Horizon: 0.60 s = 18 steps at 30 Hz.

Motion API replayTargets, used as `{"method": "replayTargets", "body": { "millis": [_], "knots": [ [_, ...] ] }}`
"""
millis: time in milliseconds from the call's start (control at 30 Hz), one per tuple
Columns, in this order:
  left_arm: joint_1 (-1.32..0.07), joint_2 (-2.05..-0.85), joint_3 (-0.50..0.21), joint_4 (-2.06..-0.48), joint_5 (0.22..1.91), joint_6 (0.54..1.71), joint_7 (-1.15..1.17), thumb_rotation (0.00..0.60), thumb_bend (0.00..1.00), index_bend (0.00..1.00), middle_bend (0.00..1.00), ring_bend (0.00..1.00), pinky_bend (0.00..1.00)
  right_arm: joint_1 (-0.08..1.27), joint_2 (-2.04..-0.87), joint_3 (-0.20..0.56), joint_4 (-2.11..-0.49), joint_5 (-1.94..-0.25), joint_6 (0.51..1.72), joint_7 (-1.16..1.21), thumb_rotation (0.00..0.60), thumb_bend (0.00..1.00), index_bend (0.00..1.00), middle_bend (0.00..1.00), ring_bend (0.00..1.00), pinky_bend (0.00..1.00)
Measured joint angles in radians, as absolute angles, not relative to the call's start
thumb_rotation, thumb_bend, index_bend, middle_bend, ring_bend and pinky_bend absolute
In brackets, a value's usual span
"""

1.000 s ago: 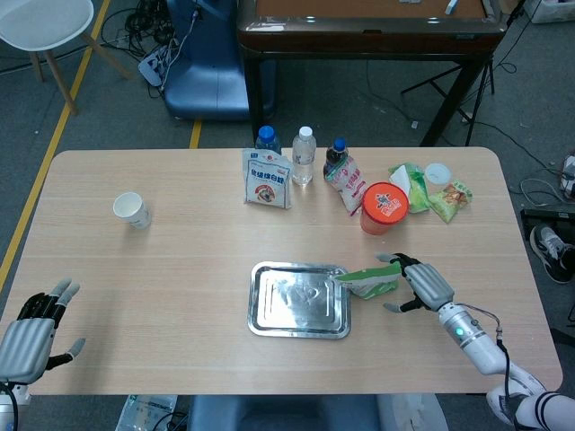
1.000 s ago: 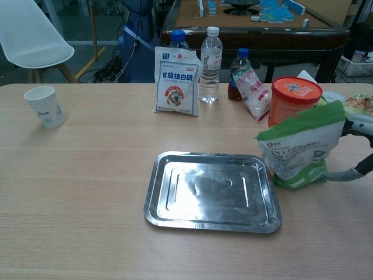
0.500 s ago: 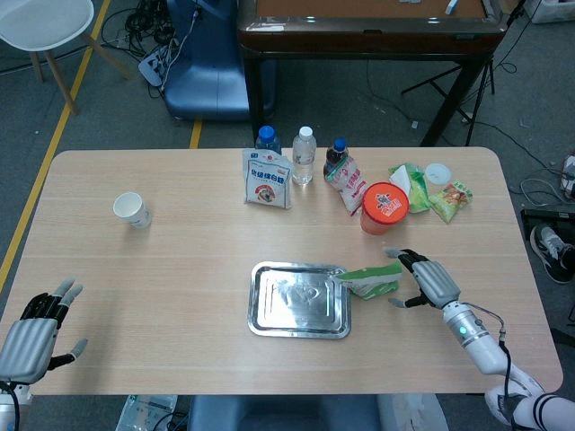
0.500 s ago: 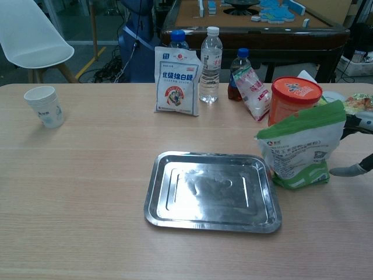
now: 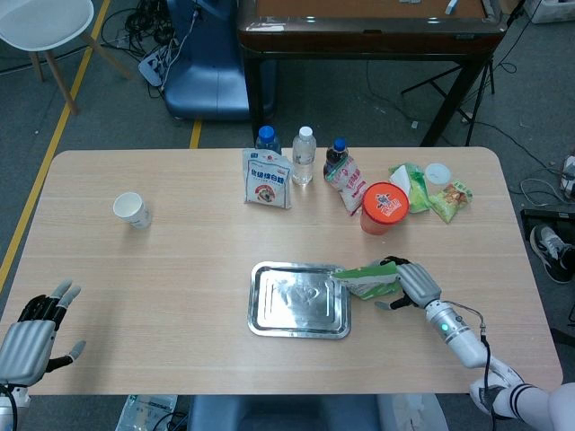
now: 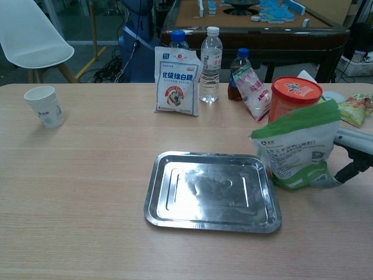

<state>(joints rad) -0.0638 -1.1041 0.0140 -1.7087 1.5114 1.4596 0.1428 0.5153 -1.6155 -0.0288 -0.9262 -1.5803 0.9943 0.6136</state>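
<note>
One green bag (image 6: 297, 149) against right hand (image 5: 415, 283) fingers (image 6: 349, 137).

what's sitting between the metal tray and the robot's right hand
A green-and-white snack bag stands there, at the right edge of the metal tray. The right hand is against the bag's right side. The chest view shows this most clearly.

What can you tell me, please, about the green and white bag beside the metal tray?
The green and white bag is a soft plastic pouch, white in the middle with printed text, green along its sealed top and its base. It stands upright on the wooden table, leaning slightly, with its lower left edge at the right rim of the metal tray. The right robot hand grips it from the right side. The orange-lidded tub stands just behind it.
</note>
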Motion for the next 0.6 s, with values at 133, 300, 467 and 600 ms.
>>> {"method": "replayTargets", "body": {
  "millis": [133,300,467,600],
  "knots": [
    [-0.063,-1.104,0.016,-1.711,1.513,1.459,0.145,0.6,0.22,0.1,0.05,0.15,0.08,0.52,-1.639,-0.034,-0.889,-1.586,0.998,0.627,0.6,0.14,0.33,0.34,0.23,0.2],
    [-0.063,-1.104,0.016,-1.711,1.513,1.458,0.147,0.6,0.22,0.1,0.05,0.15,0.08,0.521,-1.656,-0.037,-0.86,-1.594,1.023,0.638,0.6,0.18,0.34,0.35,0.25,0.21],
    [-0.064,-1.105,0.018,-1.714,1.514,1.455,0.151,0.6,0.22,0.1,0.05,0.15,0.08,0.514,-1.676,-0.045,-0.825,-1.605,1.052,0.642,0.6,0.24,0.37,0.38,0.28,0.24],
    [-0.064,-1.105,0.019,-1.717,1.513,1.452,0.155,0.6,0.22,0.1,0.05,0.15,0.08,0.506,-1.7,-0.047,-0.782,-1.607,1.074,0.649,0.6,0.33,0.43,0.42,0.32,0.29]
  ]
}}
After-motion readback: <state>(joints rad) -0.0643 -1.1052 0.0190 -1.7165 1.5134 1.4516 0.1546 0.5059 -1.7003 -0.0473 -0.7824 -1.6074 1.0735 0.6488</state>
